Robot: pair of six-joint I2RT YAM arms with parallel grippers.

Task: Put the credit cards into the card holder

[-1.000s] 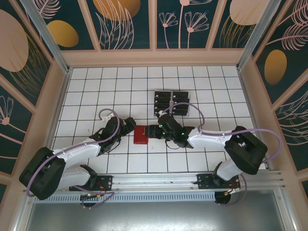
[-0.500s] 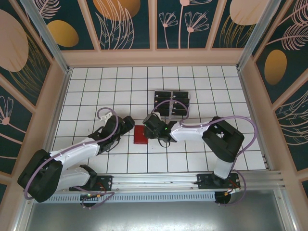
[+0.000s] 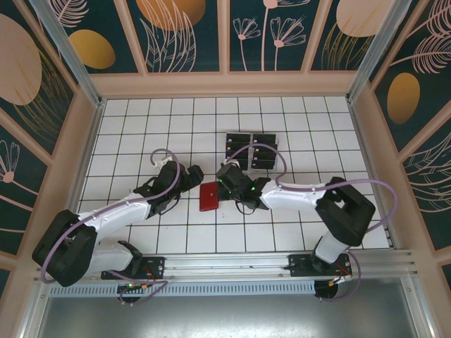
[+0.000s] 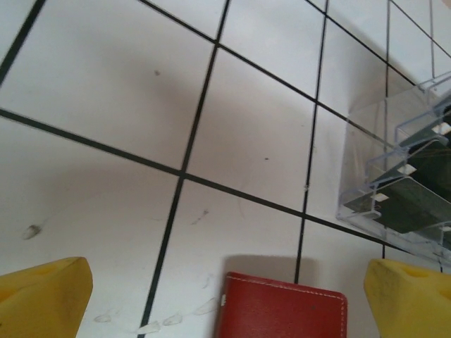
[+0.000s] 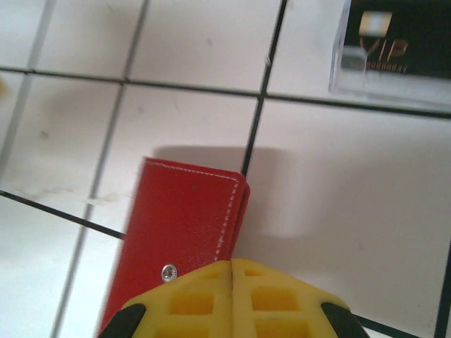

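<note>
With the red card holder (image 5: pixel 184 222) lying closed on the desk, right claw (image 5: pixel 231 267) clenched over its snap edge, left claw (image 4: pixel 229 292) released astride it, credit cards (image 3: pixel 251 150) just beyond, opening the flap seems the next job.

Desk (image 3: pixel 141 127): white tiles, black grid lines. Red wallet (image 3: pixel 208 197) lies flat and closed near the centre. Clear slotted tray (image 4: pixel 366 141) sits behind it, apart.

text: "VIP" | on: black credit card (image 5: pixel 402 49) in clear tray (image 5: pixel 380 90) | smaller line below: unreadable
</note>
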